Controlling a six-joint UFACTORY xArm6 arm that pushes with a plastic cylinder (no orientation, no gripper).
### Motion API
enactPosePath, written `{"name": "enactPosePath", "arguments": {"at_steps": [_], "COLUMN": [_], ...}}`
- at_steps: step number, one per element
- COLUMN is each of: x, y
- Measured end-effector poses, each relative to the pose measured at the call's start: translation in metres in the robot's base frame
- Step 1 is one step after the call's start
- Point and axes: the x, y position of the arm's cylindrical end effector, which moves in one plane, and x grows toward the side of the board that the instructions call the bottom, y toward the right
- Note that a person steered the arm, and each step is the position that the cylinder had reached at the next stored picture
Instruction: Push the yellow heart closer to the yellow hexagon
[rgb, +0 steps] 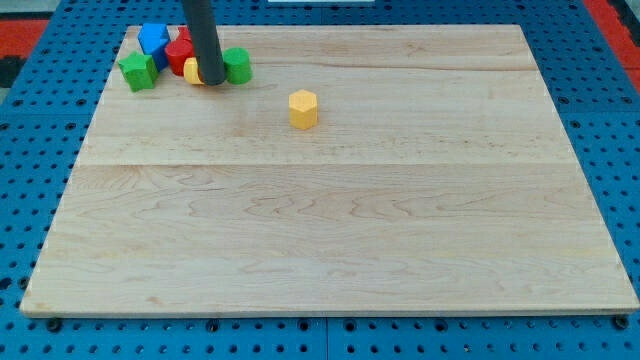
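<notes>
The yellow hexagon (303, 108) stands alone on the wooden board, left of the middle near the view's top. The yellow heart (191, 70) is mostly hidden behind my rod; only a yellow sliver shows at the rod's left side. My tip (213, 80) rests on the board right against the heart, in the cluster of blocks at the view's top left. The hexagon lies to the right of the tip and a little lower in the view.
Around the heart sit a green block (138, 71) at the left, a blue block (153, 39), a red block (178, 53) and a green cylinder (237, 65) right of the rod. The board's top edge (400, 27) is close behind the cluster.
</notes>
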Motion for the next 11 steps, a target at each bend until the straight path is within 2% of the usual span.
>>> {"name": "enactPosePath", "arguments": {"at_steps": [2, 3, 4, 6, 7, 8, 9, 10, 11], "x": [0.11, 0.064, -0.002, -0.03, -0.036, -0.011, 0.035, 0.053, 0.053], "y": [0.012, -0.045, -0.04, -0.043, -0.023, -0.001, 0.008, 0.016, 0.017]}}
